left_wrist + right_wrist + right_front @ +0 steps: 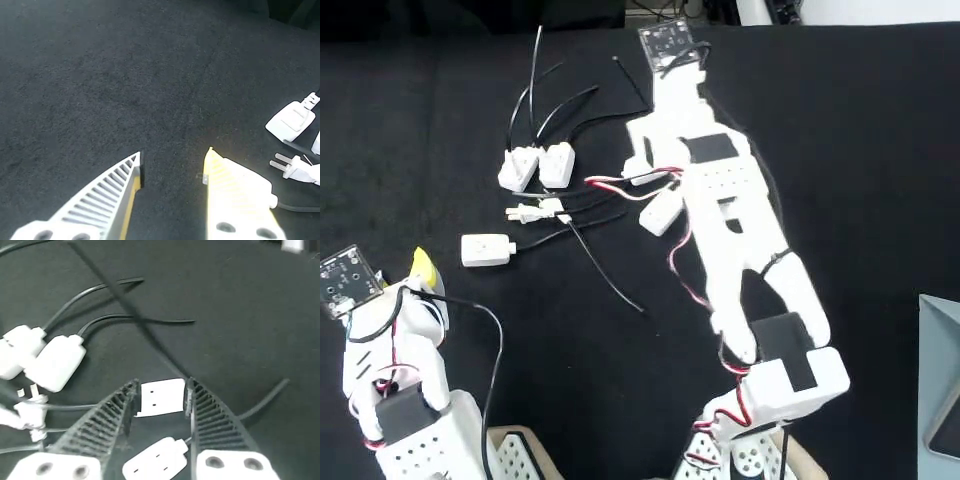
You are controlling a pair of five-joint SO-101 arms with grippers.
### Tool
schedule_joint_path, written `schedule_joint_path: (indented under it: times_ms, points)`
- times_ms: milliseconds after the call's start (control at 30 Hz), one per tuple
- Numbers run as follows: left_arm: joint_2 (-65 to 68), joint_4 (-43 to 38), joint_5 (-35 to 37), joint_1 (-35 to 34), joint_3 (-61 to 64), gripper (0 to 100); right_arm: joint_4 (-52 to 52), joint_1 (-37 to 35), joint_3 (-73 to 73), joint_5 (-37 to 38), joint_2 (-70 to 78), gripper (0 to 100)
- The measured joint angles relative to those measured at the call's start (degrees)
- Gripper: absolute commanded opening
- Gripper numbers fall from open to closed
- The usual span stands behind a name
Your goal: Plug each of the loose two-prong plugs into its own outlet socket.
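Claws first: left claw (pixel 175 152) sits at near left, jaws spread wide over bare black cloth (pixel 840 150). Its fingers are ribbed plastic wedges, one white, one yellow-tinted.

Just right of it I see a single socket block (pixel 487 249). It is white and boxy with rounded corners. Long axis runs left-right, cord leaves its right end.

Farther and a bit right lies a loose two-prong plug (pixel 528 211). Small white body, long axis left-right, metal prongs pointing left, cord trailing right.

Beyond that, two white cord blocks (pixel 538 167) lie side by side, touching. Both are smooth and rounded, long axes roughly near-far, cords leaving their far ends. I can't tell which faces they show.

Thin black cords (pixel 605 270) fan across the middle, glossy, some crossing.

Then right claw (pixel 160 387) hangs over the middle of the cloth, dark ribbed fingers apart. Its wrist view shows a flat socket face (pixel 160 400) between the tips. That face is white and rectangular, with two slots turned up toward the camera. I can't tell whether the fingers touch it.

Next to that one, closer to the claw body, lies a second socket (pixel 150 462). It is white and elongated with rounded ends, slot pairs facing up, cord at one end.
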Motion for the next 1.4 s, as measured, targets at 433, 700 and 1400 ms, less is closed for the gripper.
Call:
schedule_joint_path:
  times_ms: [433,700,1400]
  points:
    - [0.0,0.0,0.0,0.0,0.0,21,0.18,-11.25,5.1,-24.53,1.76,14.5]
    - [0.0,0.0,0.0,0.0,0.0,21,-8.0,-14.86,5.1,-41.49,10.64,14.2]
    - [0.0,0.0,0.0,0.0,0.0,21,-12.13,-14.95,5.36,-48.09,17.85,14.2]
